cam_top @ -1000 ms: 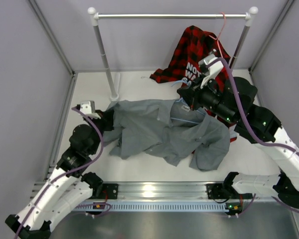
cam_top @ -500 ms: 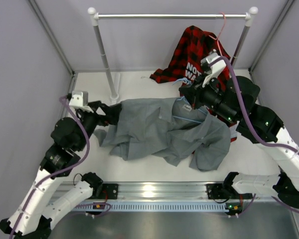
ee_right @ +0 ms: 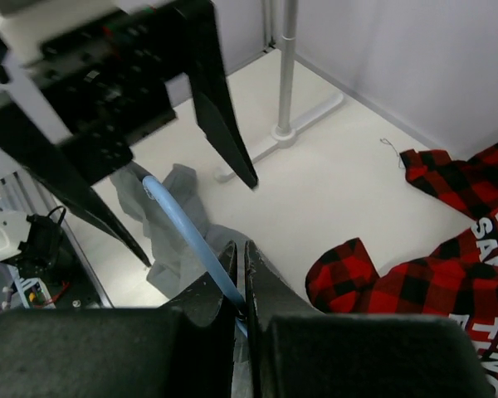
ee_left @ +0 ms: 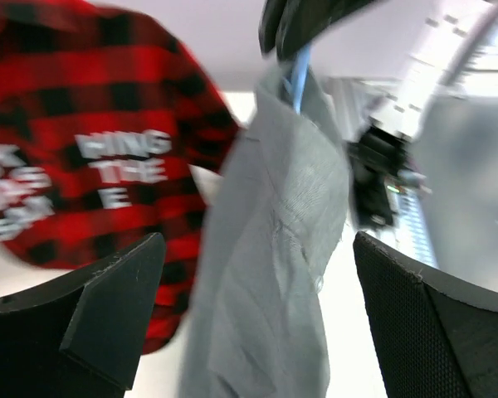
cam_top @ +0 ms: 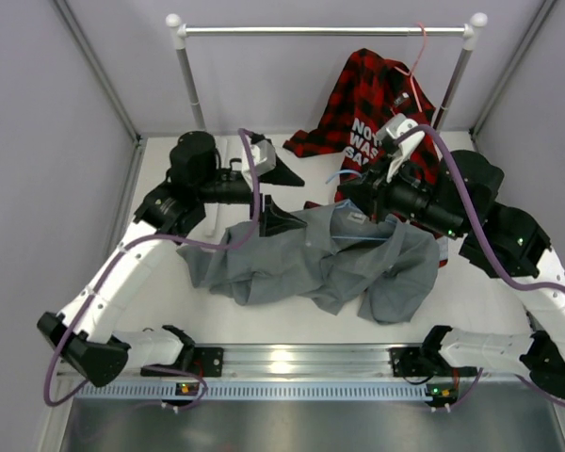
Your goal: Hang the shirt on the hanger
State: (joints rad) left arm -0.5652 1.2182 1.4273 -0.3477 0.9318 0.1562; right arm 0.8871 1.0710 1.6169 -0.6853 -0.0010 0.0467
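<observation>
White tabletop, pale grey walls, metal clothes rail (cam_top: pixel 325 30) across the back. Top view: plain grey collared button-up shirt (cam_top: pixel 301 268) lies crumpled mid-table, collar end towards the right arm. Right gripper (cam_top: pixel 350 193) sits at the collar, pinched shut on the thin light-blue wire hanger (cam_top: pixel 360 230), whose wire runs across the shirt's upper part. I cannot tell how much of it is inside the fabric. Left gripper (cam_top: pixel 284 198) hovers over the shirt's left shoulder area, jaws spread wide, nothing held. Red-and-black plaid shirt with white lettering (cam_top: pixel 377 104) is heaped behind, under a thin pink hanger (cam_top: pixel 421 56) on the rail (neither is part of this task).

Left wrist view: black fingers (ee_left: pixel 91 332) are wide apart, grey fabric hangs between and beyond them, and blue wire shows at the top where the other gripper clamps it. Blurry frame.

Right wrist view: jaws are tight on the blue wire, which slants up-left over grey cloth, and the left arm's open fingers stand just above.

Step in hand, as I judge it: take the shoulder and draw it over the hanger's arm. To do it well:
- pinch near the collar seam
- take one layer only
- hold the hanger steady
- pull along the wire, not across it, or the wire may slip out of the collar
</observation>
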